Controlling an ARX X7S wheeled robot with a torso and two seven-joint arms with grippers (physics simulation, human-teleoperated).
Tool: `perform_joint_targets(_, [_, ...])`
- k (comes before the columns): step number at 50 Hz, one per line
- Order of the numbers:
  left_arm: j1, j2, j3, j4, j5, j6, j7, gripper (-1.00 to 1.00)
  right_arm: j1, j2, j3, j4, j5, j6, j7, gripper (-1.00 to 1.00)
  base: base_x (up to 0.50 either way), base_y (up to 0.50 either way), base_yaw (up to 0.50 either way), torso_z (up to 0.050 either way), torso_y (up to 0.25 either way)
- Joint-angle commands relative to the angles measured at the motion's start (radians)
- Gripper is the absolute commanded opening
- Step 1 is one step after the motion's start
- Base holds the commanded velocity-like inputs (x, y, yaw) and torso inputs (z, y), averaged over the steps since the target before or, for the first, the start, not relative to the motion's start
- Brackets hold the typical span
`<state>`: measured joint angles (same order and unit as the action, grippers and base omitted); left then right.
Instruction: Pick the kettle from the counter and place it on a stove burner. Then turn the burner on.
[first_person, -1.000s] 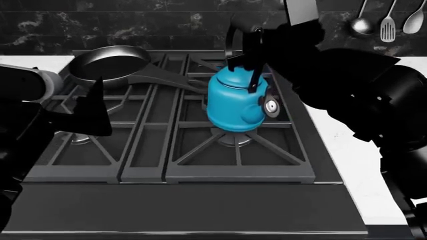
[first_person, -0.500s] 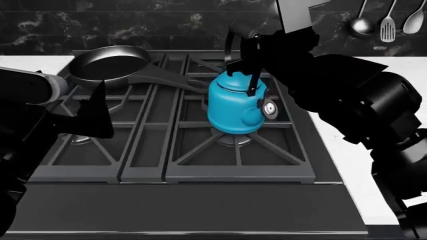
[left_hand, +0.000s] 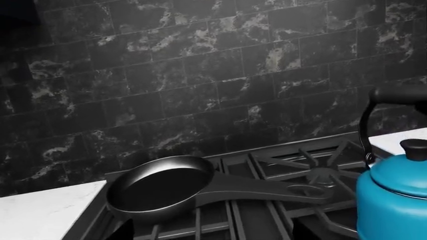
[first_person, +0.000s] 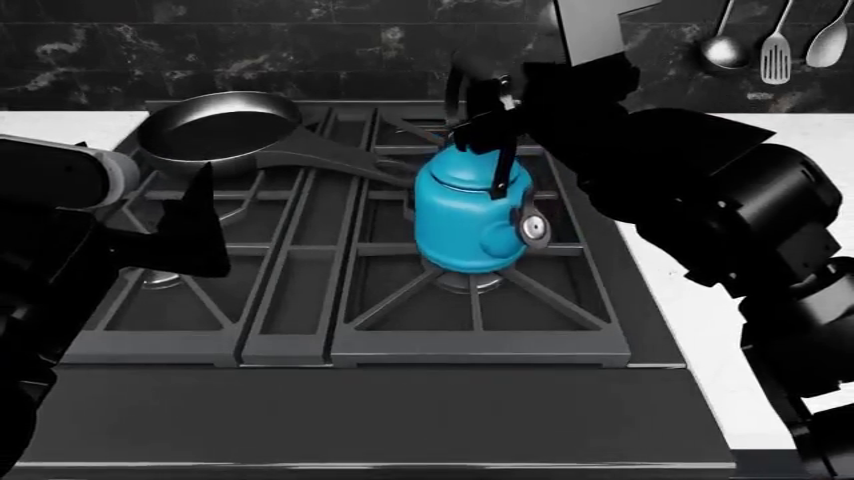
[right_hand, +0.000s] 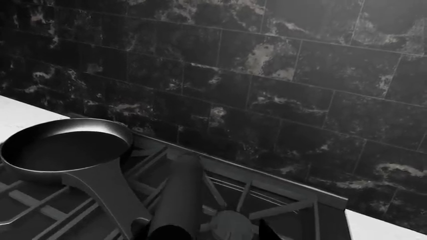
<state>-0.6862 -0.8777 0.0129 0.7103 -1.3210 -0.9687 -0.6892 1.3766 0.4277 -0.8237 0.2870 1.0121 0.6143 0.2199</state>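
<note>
The bright-blue kettle (first_person: 467, 215) (left_hand: 393, 200) stands upright on the grate over the front right stove burner (first_person: 467, 282), spout cap toward the right. My right gripper (first_person: 487, 100) (right_hand: 203, 230) is at the top of its black arched handle (right_hand: 177, 200), open: one fingertip (right_hand: 140, 227) lies beside the handle and a gap shows to the other. My left gripper (first_person: 187, 235) (left_hand: 212, 232) hovers open and empty over the left burners. The white counter (first_person: 707, 330) flanks the stove.
A dark grey frying pan (first_person: 220, 125) (left_hand: 160, 187) (right_hand: 63, 147) sits on the rear left burner, its handle reaching toward the kettle. Ladle and spatulas (first_person: 774, 40) hang on the black tiled wall at the back right. The rear right burner (right_hand: 230, 225) is bare.
The kettle has sunk slightly onto the front right grate and turned a little, its spout cap now lower. My right arm came down with it. The left arm barely moved.
</note>
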Motion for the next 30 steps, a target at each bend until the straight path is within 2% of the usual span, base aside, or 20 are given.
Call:
perform_joint_targets(1, [-0.005,0.002,0.007,-0.001,0.001,0.003,-0.002,1.0,0.001,0.011,0.01,-0.018,-0.009,0.007,0.007,1.0,0.0,0.0,0.0,0.0,0.0])
perform_joint_targets(30, [-0.016,-0.017,-0.004,0.011,-0.037,0.005,-0.024,1.0,-0.02,0.064,0.069,-0.133,0.089,0.037,0.032,1.0,0.0,0.0,0.0,0.0,0.0])
